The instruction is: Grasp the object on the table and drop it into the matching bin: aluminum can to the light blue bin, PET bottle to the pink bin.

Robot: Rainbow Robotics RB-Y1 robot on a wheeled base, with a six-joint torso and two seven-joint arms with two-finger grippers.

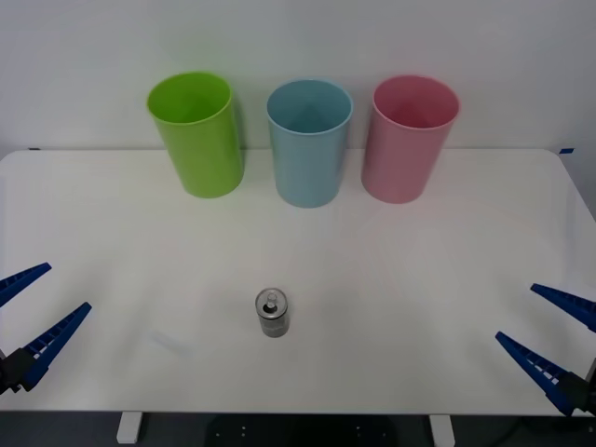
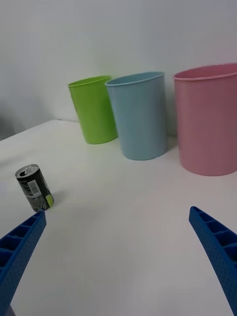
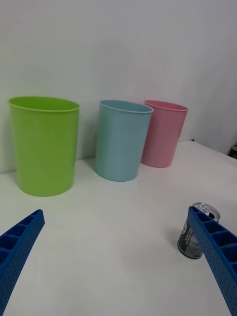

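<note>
From the front, the aluminum can (image 1: 272,313) stood upright on the table (image 1: 419,279), tab up, well in front of the light blue bin (image 1: 308,142). That bin stood between a lime green bin (image 1: 196,134) and the pink bin (image 1: 408,138), and all three looked empty. The left gripper (image 1: 35,310) waited and the right gripper (image 1: 549,329) was moving at the table's near corners, jaws apart.

In the right wrist view, the can's (image 2: 34,188) dark label had a small green patch, but its writing was too small to read.

In the left wrist view, the can (image 3: 196,237) stood partly behind one blue finger.

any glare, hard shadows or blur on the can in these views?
Front view: aluminum can sharp, lid glints, only a faint soft shadow on the table. Right wrist view: can crisp, weak shadow. Left wrist view: can partly behind a left claw finger.
</note>
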